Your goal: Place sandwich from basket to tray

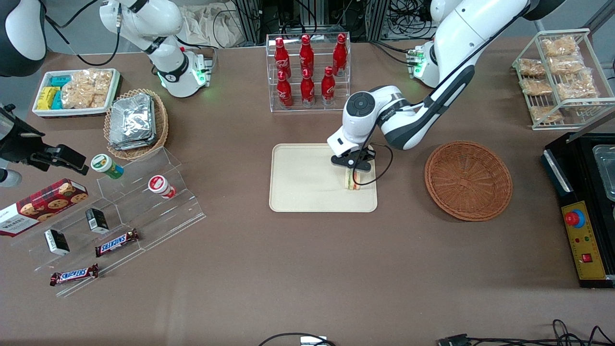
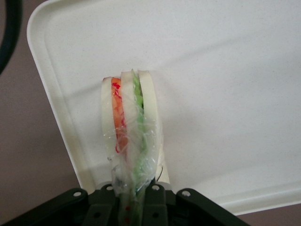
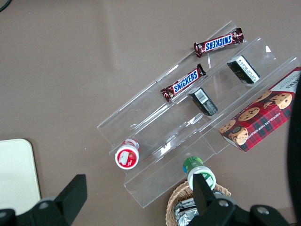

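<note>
The wrapped sandwich point(image 1: 353, 180) point(image 2: 129, 127) stands on edge on the cream tray point(image 1: 307, 192) point(image 2: 225, 84), close to the tray's edge on the working arm's side. My gripper point(image 1: 354, 168) point(image 2: 130, 200) hangs directly over it, shut on the pinched end of the sandwich's clear wrap. Pale bread with orange, red and green filling shows through the wrap. The round brown wicker basket point(image 1: 468, 180) lies beside the tray, toward the working arm's end of the table, with nothing in it.
A clear rack of red bottles point(image 1: 307, 72) stands farther from the front camera than the tray. A wire rack of snack bags point(image 1: 559, 77) and a black control box point(image 1: 584, 216) are at the working arm's end. Acrylic steps with snacks point(image 1: 120, 216) lie toward the parked arm's end.
</note>
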`<move>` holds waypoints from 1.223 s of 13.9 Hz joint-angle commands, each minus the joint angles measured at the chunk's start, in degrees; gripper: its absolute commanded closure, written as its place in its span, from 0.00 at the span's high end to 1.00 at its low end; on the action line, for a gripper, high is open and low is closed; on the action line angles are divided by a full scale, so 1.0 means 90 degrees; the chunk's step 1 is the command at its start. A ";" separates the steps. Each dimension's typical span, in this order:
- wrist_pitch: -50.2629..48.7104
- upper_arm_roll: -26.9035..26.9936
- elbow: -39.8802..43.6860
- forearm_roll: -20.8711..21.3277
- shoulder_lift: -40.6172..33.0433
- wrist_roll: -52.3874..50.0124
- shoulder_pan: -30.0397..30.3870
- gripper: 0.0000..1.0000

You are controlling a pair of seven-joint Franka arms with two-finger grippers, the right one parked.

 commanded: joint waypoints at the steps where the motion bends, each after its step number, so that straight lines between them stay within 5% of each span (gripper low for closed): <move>1: -0.0155 0.0305 0.0243 0.0416 0.0215 -0.0636 -0.0374 0.37; 3: -0.0204 0.0442 0.0389 0.0573 0.0343 -0.0716 -0.0512 0.90; 4: -0.0301 0.0443 0.0458 0.0574 0.0362 -0.0726 -0.0512 1.00; 8: -0.0993 0.0414 0.1023 0.0447 0.0304 -0.0726 -0.0444 1.00; 17: -0.2625 0.0404 0.3104 -0.0676 0.0245 -0.0638 -0.0084 1.00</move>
